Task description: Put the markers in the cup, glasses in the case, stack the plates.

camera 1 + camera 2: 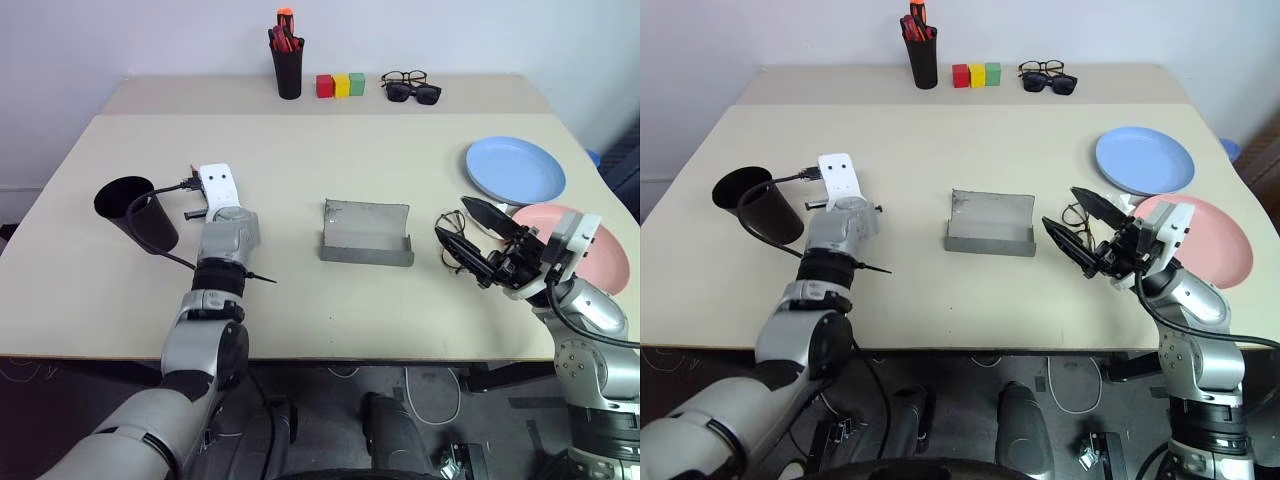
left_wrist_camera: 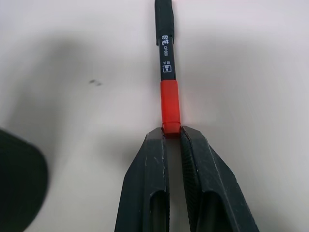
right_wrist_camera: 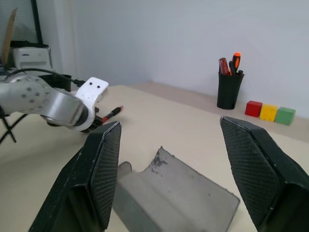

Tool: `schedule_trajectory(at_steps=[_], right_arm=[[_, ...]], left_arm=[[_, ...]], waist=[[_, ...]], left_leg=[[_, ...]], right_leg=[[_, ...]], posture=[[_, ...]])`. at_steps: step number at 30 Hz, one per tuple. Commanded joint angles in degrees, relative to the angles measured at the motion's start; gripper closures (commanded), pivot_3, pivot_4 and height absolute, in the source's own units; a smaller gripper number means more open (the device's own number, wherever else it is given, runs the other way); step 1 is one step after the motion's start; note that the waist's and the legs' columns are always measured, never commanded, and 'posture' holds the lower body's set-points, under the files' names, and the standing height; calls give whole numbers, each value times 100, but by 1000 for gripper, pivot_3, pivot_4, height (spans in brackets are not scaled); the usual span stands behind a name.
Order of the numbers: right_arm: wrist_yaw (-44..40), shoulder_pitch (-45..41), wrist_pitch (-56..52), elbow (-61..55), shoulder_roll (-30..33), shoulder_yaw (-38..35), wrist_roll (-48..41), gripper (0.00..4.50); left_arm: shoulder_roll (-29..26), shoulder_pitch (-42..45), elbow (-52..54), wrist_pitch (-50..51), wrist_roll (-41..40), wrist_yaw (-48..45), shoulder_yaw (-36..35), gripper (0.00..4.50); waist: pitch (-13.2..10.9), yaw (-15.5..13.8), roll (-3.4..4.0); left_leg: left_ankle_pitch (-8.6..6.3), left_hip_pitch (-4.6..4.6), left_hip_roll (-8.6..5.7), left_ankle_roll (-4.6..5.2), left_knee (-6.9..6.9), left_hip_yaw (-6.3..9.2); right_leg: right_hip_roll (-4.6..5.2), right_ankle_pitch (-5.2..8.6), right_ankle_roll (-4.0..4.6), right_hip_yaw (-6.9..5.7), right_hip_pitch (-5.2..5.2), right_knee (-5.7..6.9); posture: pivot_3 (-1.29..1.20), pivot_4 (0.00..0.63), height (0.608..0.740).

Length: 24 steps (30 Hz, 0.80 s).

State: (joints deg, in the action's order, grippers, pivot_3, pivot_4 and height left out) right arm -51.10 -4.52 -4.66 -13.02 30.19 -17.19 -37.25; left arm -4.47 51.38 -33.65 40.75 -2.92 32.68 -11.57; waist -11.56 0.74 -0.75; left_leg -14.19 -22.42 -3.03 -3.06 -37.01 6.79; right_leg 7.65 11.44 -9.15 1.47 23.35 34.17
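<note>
My left gripper (image 2: 171,133) is shut on the red cap end of a marker (image 2: 166,58) with a dark body, which lies low over the table just right of the wide black cup (image 1: 135,212). The same marker's red tip (image 3: 112,113) pokes out under my left hand in the right wrist view. My right gripper (image 1: 470,240) stands open, with nothing between its fingers (image 3: 104,159). The wire-framed glasses (image 1: 450,238) lie on the table under it. The grey case (image 1: 366,232) lies open mid-table. A blue plate (image 1: 515,170) and a pink plate (image 1: 605,262) sit side by side at the right.
At the back edge stand a narrow black pen cup (image 1: 287,62) full of red-orange pens, three coloured blocks (image 1: 341,85), black sunglasses (image 1: 415,94) and another pair of spectacles (image 1: 403,77). My right arm covers part of the pink plate.
</note>
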Motion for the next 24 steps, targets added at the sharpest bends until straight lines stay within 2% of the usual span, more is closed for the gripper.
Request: schedule_trajectory(at_steps=[1, 5, 14, 19, 23, 24], right_arm=[[-7, 26, 125, -129, 27, -180, -52, 1159], [-6, 77, 110, -158, 31, -200, -68, 1159], [-91, 210, 12, -189, 114, -282, -122, 1159], [-159, 205, -98, -184, 188, -238, -107, 1159], [-263, 132, -171, -90, 294, -237, -115, 1159], [-273, 114, -186, -76, 315, -238, -123, 1159]], left_arm=[[-131, -261, 977, 636, 128, -560, 405, 4204], [-388, -639, 2000, 1374, 70, -1460, 875, 4204], [-1655, -1888, 5185, 3141, -701, -3639, 1711, 4204], [-2342, -2613, 6593, 3868, -1312, -4466, 1629, 4204], [-2682, -3012, 7123, 4382, -1533, -4733, 1533, 4204], [-2725, -3050, 7139, 4572, -1538, -4737, 1519, 3916]], waist=[[0, 3, 0], [0, 6, 0], [2, 33, 4], [2, 25, 4], [2, 20, 6], [2, 20, 5]], left_leg=[[0, 0, 0, 0, 0, 0], [0, 0, 0, 0, -3, 0], [0, 0, 3, 0, 2, 1], [-1, 0, 4, 0, 2, 1], [-1, 1, 7, 0, 2, 1], [-1, 1, 7, 1, 1, 1]], right_leg=[[0, 0, 1, 0, 1, 0], [0, 0, 1, 0, 0, 2], [-1, 2, 5, 1, 6, 7], [-1, 2, 6, 1, 5, 5], [-2, 13, 25, 1, 5, 5], [-2, 13, 25, 1, 4, 5]], posture=[[0, 150, 740], [0, 150, 740], [0, 150, 740], [0, 150, 740], [0, 150, 740], [0, 150, 740]])
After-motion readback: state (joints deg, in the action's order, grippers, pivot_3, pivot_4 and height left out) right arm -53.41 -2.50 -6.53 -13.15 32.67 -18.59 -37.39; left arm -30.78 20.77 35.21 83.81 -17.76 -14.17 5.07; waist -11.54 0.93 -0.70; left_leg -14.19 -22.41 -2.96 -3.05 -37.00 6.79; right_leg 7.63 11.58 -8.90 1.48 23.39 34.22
